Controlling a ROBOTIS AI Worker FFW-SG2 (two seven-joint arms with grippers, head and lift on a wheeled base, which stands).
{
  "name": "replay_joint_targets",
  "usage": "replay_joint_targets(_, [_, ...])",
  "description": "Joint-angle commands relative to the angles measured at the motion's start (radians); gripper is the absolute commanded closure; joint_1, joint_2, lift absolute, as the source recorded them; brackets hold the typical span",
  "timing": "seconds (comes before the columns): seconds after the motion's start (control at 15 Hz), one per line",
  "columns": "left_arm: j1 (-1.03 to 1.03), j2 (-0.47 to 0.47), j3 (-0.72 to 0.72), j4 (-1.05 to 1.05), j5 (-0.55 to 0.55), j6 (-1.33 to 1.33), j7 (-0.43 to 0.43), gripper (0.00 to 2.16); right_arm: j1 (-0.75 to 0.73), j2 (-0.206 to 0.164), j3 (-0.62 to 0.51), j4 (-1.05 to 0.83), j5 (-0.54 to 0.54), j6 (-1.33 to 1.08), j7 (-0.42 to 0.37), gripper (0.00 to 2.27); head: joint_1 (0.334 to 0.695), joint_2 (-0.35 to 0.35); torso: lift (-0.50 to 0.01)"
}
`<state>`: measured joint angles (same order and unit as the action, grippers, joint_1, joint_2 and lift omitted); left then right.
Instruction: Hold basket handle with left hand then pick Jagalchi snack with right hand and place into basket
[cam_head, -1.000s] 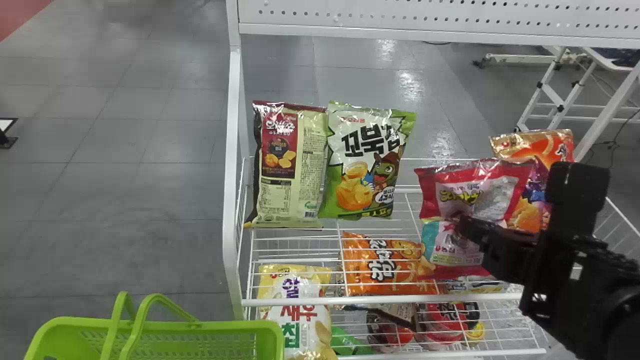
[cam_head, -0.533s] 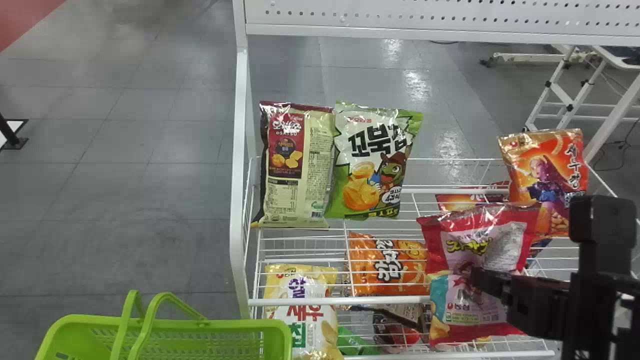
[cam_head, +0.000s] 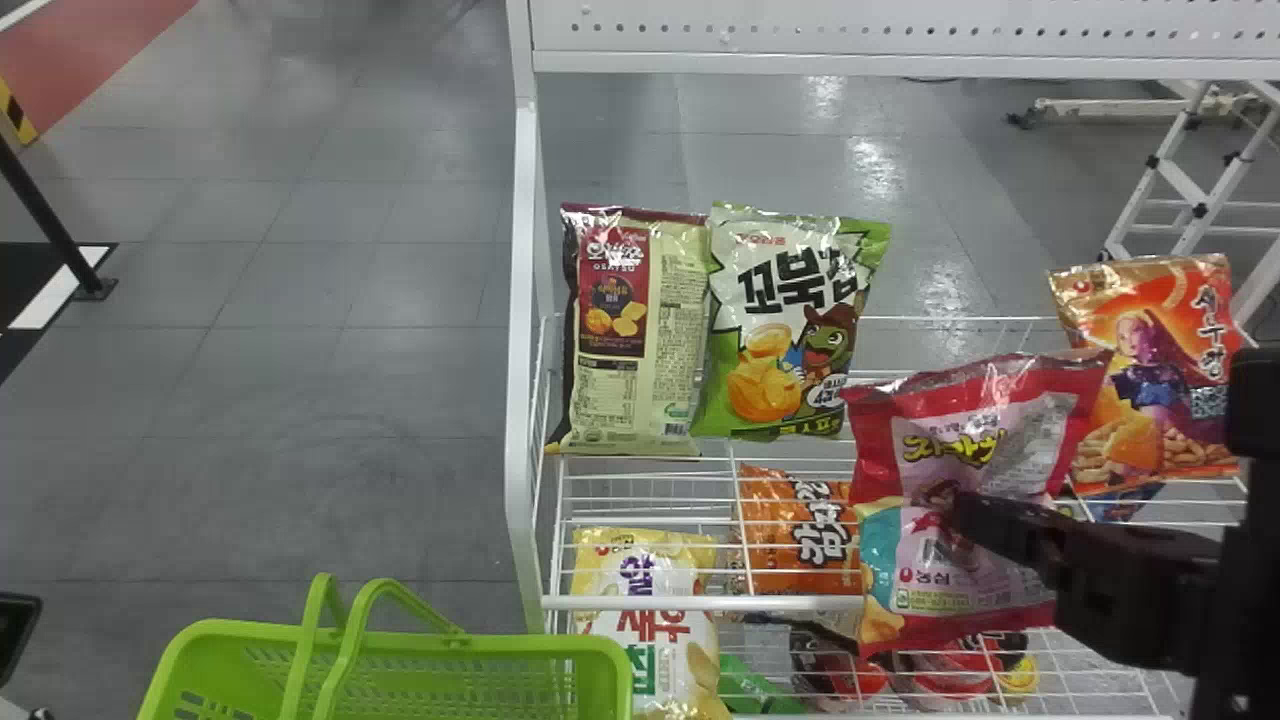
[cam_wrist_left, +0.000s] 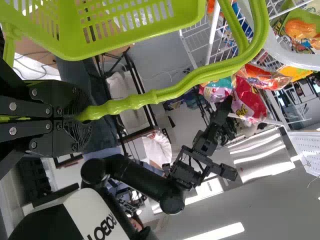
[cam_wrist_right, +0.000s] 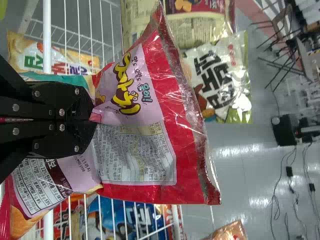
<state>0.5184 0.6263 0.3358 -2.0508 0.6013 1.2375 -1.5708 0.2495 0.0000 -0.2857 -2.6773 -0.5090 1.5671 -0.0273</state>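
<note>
Left gripper, left wrist view: fingers clamp the basket handle. Right gripper, head view, right: fingers pinch the Jagalchi snack.

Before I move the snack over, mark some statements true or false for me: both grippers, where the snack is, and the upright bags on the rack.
1. The left gripper is closed on the handle of the green basket. True.
2. The Jagalchi snack is already inside the basket. False: the right gripper holds it at the wire rack, right of the basket in the head view.
3. In the head view, the cream-and-maroon bag stands right of the green-and-white bag. False: it stands to the left.
4. In the head view, the orange bag is farther right than the snack. True.
</note>
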Motion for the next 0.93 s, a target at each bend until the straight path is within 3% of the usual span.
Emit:
replay_joint_targets(0.0, [0.000, 0.000, -0.003, 0.001, 0.000, -0.002, -0.010, 2.15, 0.005, 0.001, -0.010, -0.003, -0.063, 0.005, 0.007, 2.13, 0.695, 0.019, -0.009])
replay_joint_targets(0.4, [0.000, 0.003, -0.004, 0.004, 0.000, -0.014, -0.010, 2.15, 0.025, 0.001, -0.020, 0.011, -0.224, 0.005, 0.090, 2.13, 0.695, 0.112, -0.009])
replay_joint_targets(0.87, [-0.003, 0.012, -0.004, 0.009, 0.005, -0.020, -0.010, 2.15, 0.042, 0.001, 0.030, 0.182, -0.368, 0.005, 0.191, 2.13, 0.695, 0.282, -0.009])
